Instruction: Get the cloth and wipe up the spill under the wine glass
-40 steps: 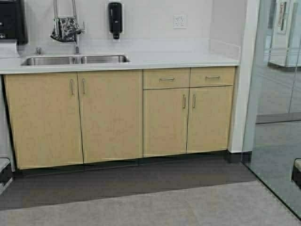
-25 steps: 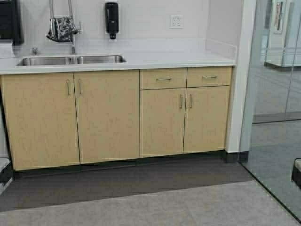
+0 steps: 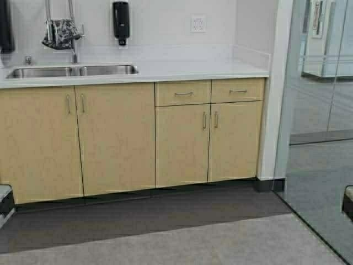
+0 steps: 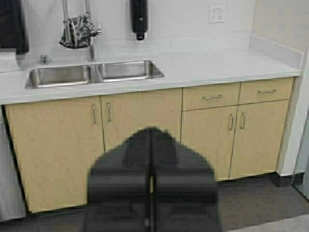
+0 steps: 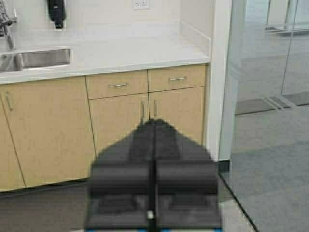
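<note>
The cloth, dark with a white pattern, hangs bunched over the tall sink faucet at the far left of the counter. It also shows in the left wrist view. The wine glass and the spill are out of view. My left gripper is shut and empty, held well back from the cabinets. My right gripper is shut and empty, also held back over the floor. Neither gripper shows in the high view.
A white counter with a double steel sink tops tan cabinets. A black soap dispenser hangs on the wall. A glass partition stands to the right. Grey floor lies before the cabinets.
The robot has moved: the whole scene has shifted left in the high view, so the base has turned or driven to the right. Both grippers stay shut.
</note>
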Controlling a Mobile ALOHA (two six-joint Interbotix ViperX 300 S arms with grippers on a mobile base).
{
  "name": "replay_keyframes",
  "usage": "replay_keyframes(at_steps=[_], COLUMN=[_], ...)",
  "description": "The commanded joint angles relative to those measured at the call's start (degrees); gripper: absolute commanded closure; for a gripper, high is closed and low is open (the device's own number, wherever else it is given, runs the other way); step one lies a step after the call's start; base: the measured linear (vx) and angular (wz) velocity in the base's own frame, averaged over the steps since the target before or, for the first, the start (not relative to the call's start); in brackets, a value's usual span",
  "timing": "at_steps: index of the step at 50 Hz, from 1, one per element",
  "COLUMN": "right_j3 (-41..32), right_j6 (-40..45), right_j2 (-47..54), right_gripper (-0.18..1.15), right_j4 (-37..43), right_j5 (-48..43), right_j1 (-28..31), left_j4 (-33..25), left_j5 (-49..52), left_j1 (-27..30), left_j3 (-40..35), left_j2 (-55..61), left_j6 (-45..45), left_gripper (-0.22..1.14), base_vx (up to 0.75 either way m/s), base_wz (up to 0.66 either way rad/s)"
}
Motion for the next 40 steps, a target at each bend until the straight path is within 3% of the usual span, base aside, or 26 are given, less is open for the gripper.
replay_keyframes(at_steps=[1, 40], right_j3=[-1.5, -1.8], right_j6=[-0.1, 0.2], right_j2=[0.2, 2.7], right_gripper=[0.92, 0.92], right_j4=[0.2, -0.3], right_j5=[-0.3, -0.8], right_j1=[0.1, 0.1], left_j4=[0.2, 0.2], left_j5=[-0.2, -0.6], left_j1=[-0.1, -0.1], left_j3=[-1.2, 0.9], left_j2=[0.7, 1.5], left_j6=[0.1, 0.4], left_gripper=[0.89, 0.89], base_vx=[0.21, 0.32], base_wz=[-0.02, 0.06])
